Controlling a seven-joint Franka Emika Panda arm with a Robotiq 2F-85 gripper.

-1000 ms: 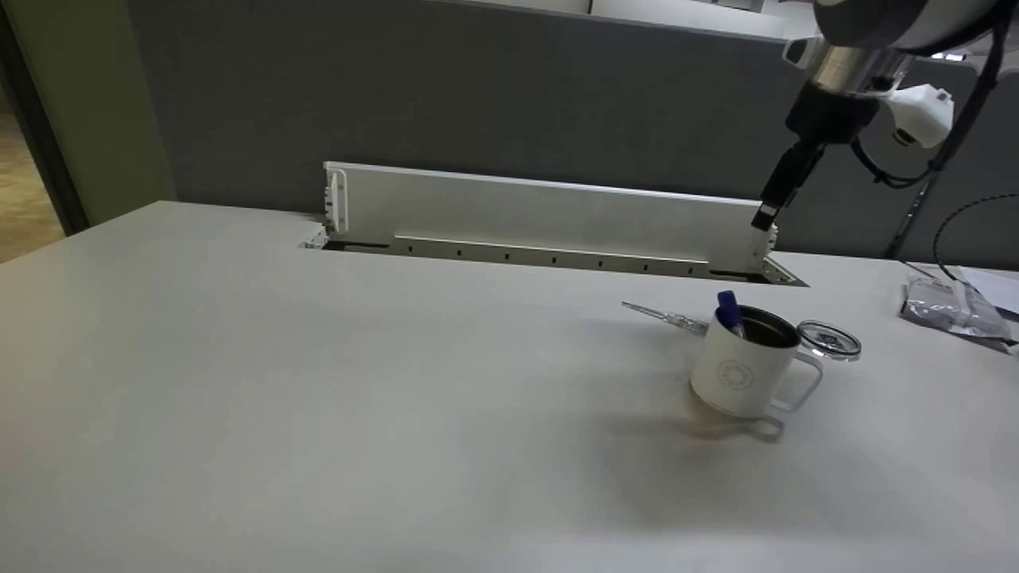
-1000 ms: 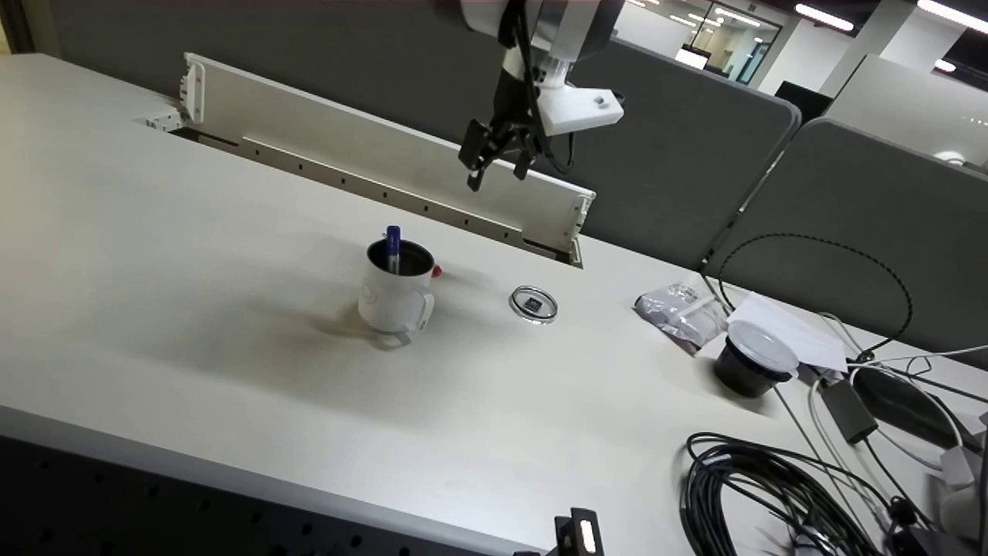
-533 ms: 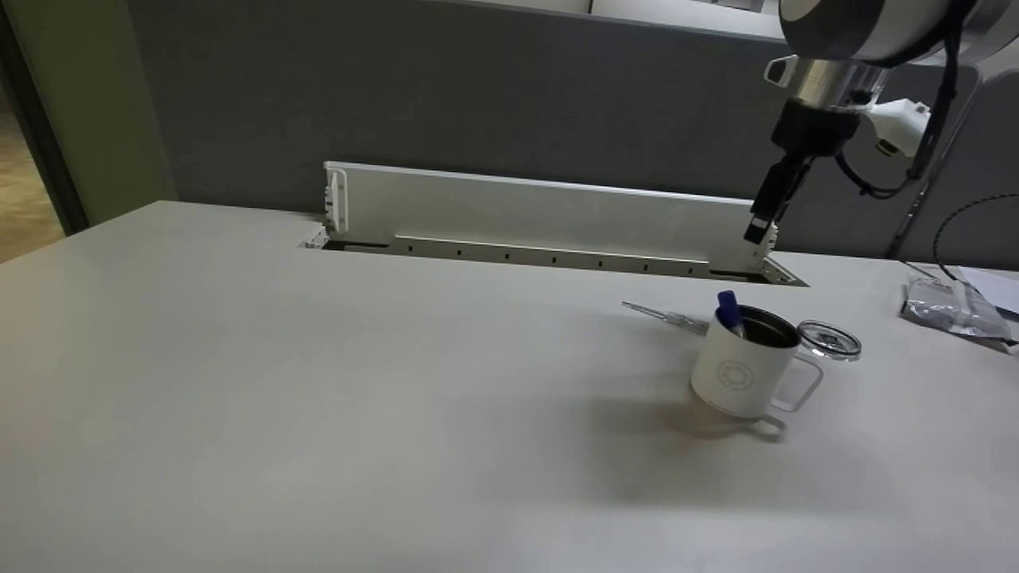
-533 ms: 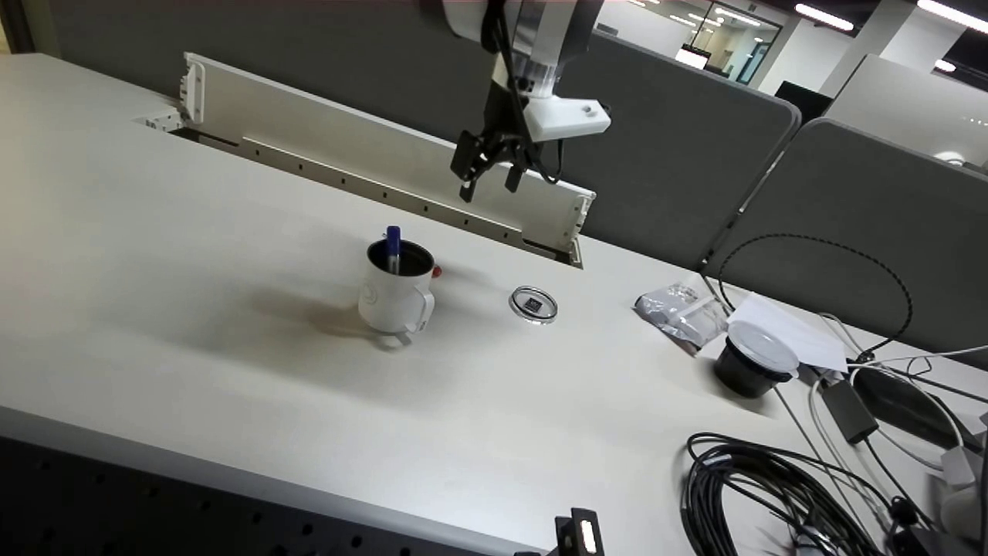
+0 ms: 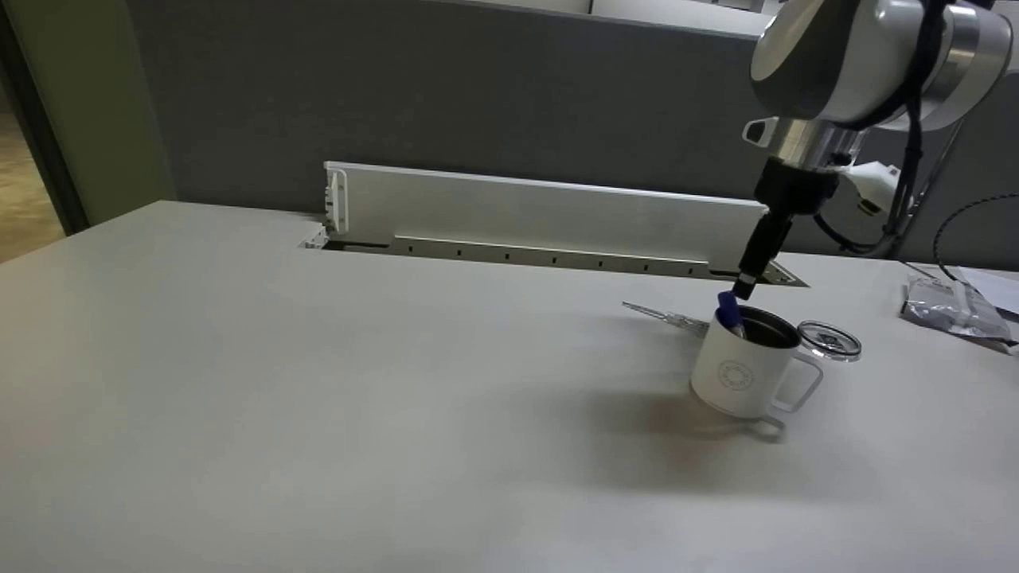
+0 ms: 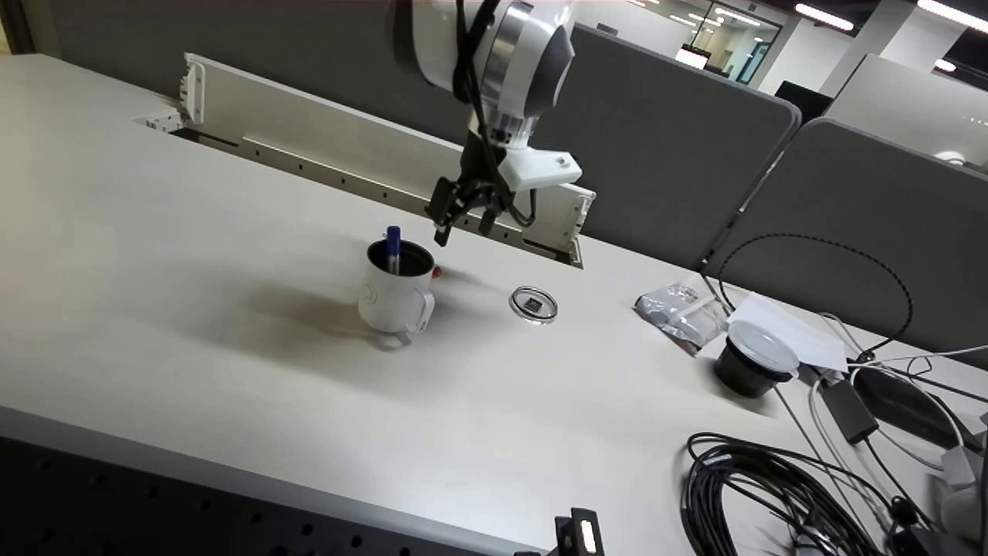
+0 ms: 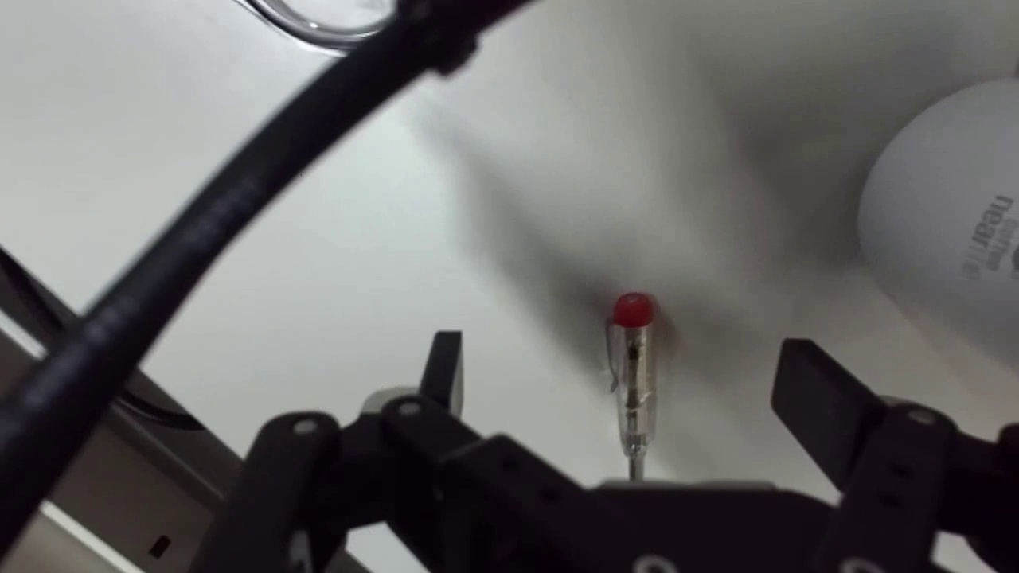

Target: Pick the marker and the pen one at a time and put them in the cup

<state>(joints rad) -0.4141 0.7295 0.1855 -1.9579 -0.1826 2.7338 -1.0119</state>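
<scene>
Since the earlier frame we are bringing the gripper [image 6: 465,230] down and in towards the cup [image 6: 392,301]; in both exterior views it is hanging nearer the worktop [image 6: 193,232], while the cup is keeping its place. The jaws are standing well apart and gripping nothing. The marker [image 6: 394,249] is standing in the cup, blue cap showing above the rim, so in our judgement we are approaching the pen [image 7: 637,382]. The pen is lying flat, apart from the cup, between it and the far edge of the worktop, its thin shaft pointing roughly to the far corner beside the green wall [image 5: 103,111]. In the wrist view the pen's clear barrel and red end are appearing near midway between the fingers [image 7: 824,410].

For a sound grasp we should be descending straight, keeping the barrel centred and the fingers parallel to it. We should be watching the finger nearer the cup: a drift that way could be knocking the cup. We should be closing on the barrel rather than the thin shaft, which may be slipping, and halting before the fingertips are pressing into the worktop.
</scene>
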